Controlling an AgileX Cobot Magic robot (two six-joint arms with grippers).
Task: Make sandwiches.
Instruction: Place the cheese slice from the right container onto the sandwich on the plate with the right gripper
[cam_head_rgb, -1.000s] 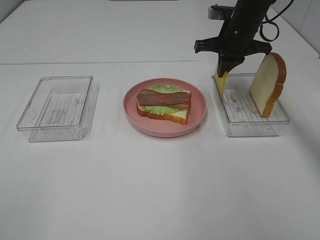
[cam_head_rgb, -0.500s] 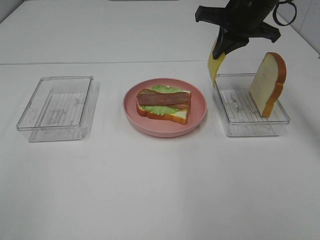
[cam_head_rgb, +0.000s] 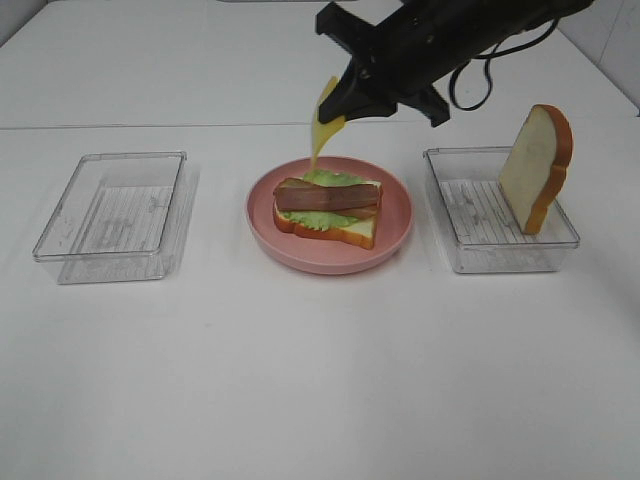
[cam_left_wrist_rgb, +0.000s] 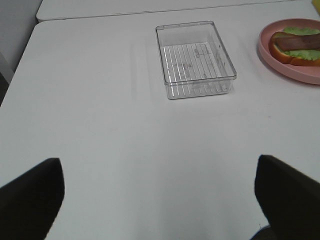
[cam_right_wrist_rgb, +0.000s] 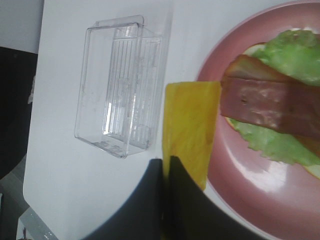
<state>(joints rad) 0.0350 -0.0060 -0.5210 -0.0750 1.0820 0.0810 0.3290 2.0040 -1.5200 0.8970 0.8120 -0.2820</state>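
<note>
The right gripper (cam_head_rgb: 345, 100) is clamped on the top edge of the yellow cheese (cam_head_rgb: 322, 130). The cheese hangs limp above the 12 o'clock rim of the pink plate (cam_head_rgb: 397, 222), not touching the stack.

To do this step well, I judge the arm should move over the plate's centre and lower until the sheet's free edge meets the bacon (cam_head_rgb: 328, 195). It should then draw toward 6 o'clock so the cheese lies flat (a straight drop would likely fold it). It should let go only once the cheese sits square over the lettuce (cam_head_rgb: 318, 219) and the bottom bread slice (cam_head_rgb: 357, 233).

The second bread slice (cam_head_rgb: 535, 170) leans upright in the clear tray (cam_head_rgb: 470, 255) at the plate's 3 o'clock, ready for capping.

The left gripper (cam_left_wrist_rgb: 157, 197) has its fingers wide apart and holds nothing. It is well apart from the other tray (cam_head_rgb: 110, 215) at 9 o'clock.
</note>
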